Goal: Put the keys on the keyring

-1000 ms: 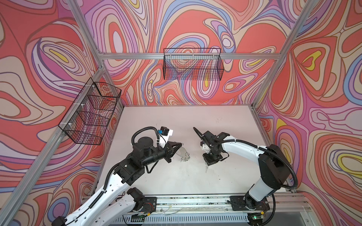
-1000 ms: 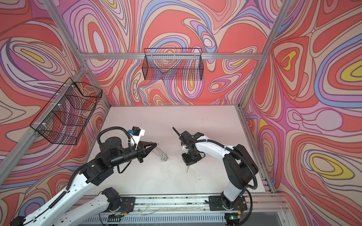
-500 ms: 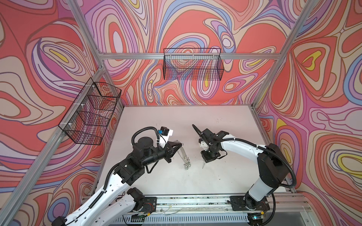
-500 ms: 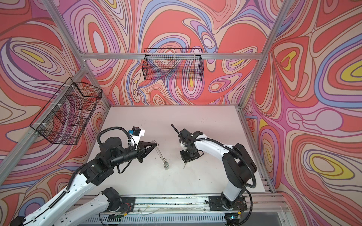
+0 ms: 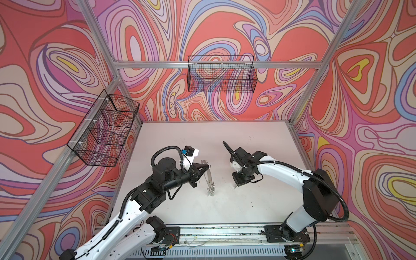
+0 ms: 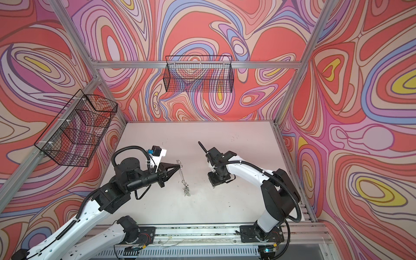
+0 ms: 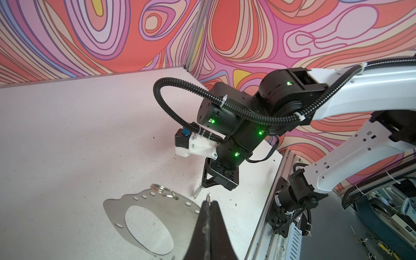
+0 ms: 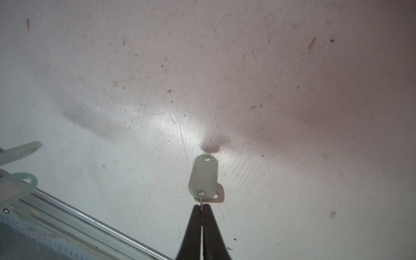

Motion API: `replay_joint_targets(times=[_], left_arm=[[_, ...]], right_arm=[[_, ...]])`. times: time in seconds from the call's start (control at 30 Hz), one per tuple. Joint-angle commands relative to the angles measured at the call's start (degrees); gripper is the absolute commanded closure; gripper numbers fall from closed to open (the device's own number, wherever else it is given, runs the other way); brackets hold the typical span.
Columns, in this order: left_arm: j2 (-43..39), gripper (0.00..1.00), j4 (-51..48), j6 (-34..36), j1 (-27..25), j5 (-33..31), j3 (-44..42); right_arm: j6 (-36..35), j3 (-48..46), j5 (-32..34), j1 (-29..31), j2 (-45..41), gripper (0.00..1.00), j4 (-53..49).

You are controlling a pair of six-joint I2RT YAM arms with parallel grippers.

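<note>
Both grippers are closed. The right gripper (image 8: 202, 208) pinches the thin metal end of the held key (image 8: 203, 177), whose pale tag head points away from the fingertips and sits just above the table (image 8: 292, 90). The left gripper (image 7: 209, 200) clamps the rim of the keyring (image 7: 144, 216) and carries it by that edge.

In both top views the keyring (image 5: 209, 177) (image 6: 182, 177) appears edge-on as a thin strip. Its long axis runs from the left gripper (image 5: 208, 166) toward the front rail (image 5: 225, 231). The hanging keys (image 5: 211, 193) cluster at its lower end; whether they touch the table cannot be told.

Key relation: the keyring lies to the robot's left of the right gripper (image 5: 235, 184), near it but apart, with bare table between them. The right arm carries the key, so the closing move probably falls to it, sideways toward the strip. A free wire loop (image 7: 162, 189) on the rim faces the right gripper (image 7: 202, 186) and is the likely target. The tag's small hole must line up with that wire.

The table is white, scuffed and speckled. Swirl-patterned walls (image 5: 67, 67) on an aluminium frame enclose it. A wire basket (image 5: 221, 74) hangs on the back wall and a second basket (image 5: 103, 130) on the left wall.
</note>
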Motion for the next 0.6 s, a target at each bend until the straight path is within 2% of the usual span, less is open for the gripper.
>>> replay_joint_targets(times=[0.0, 0.57], left_arm=[[-1.2, 1.00, 2.4, -0.2, -0.1, -0.2, -0.1], [-0.6, 1.00, 2.7, -0.3, -0.1, 0.2, -0.1]], right_arm=[[-0.3, 0.7, 1.5, -0.5, 1.2, 1.00, 1.4], [-1.7, 3.4, 1.4, -2.9, 6.6, 1.00, 4.4]])
